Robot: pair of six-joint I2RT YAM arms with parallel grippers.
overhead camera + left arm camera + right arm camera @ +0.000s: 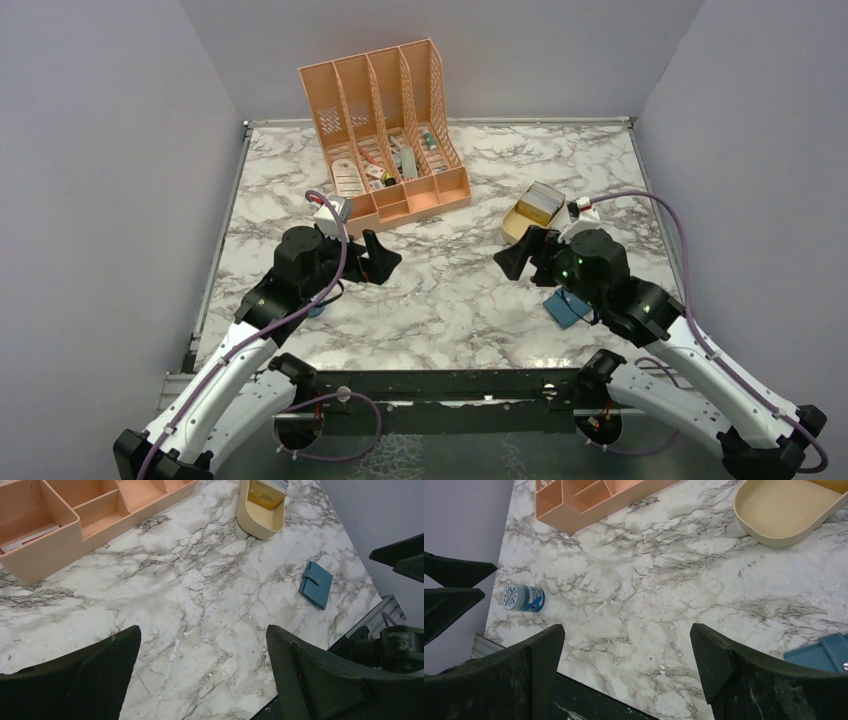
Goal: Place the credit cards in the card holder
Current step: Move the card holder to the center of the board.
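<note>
Two robot arms reach over a white table (440,300) with grey marble veining, walled on three sides by plain pale lilac-grey panels. A metal rail runs along the table's edges.

The left gripper (383,255) hangs wide open over bare marble, holding nothing. The right gripper (515,255) is likewise spread wide and empty. The two face each other near the middle of the table.

The card holder (565,307), a small teal wallet, lies closed and flat near the front right, partly under the right arm in the top view. The left wrist view shows the card holder (316,585) whole, with its snap tab. The right wrist view catches only a corner of it (821,652).

The cards (545,200) sit at the far end of a tan oval tray (520,225), right of centre. From the left wrist the top card (267,494) looks yellow-orange, and its small print is too blurred to read.

A peach organizer (390,130) stands at the back, its slots holding small items whose labels are too small to read.

Only the right wrist view clearly shows a small blue and white can (524,598) lying on its side near the left edge, its patterned label unreadable.
</note>
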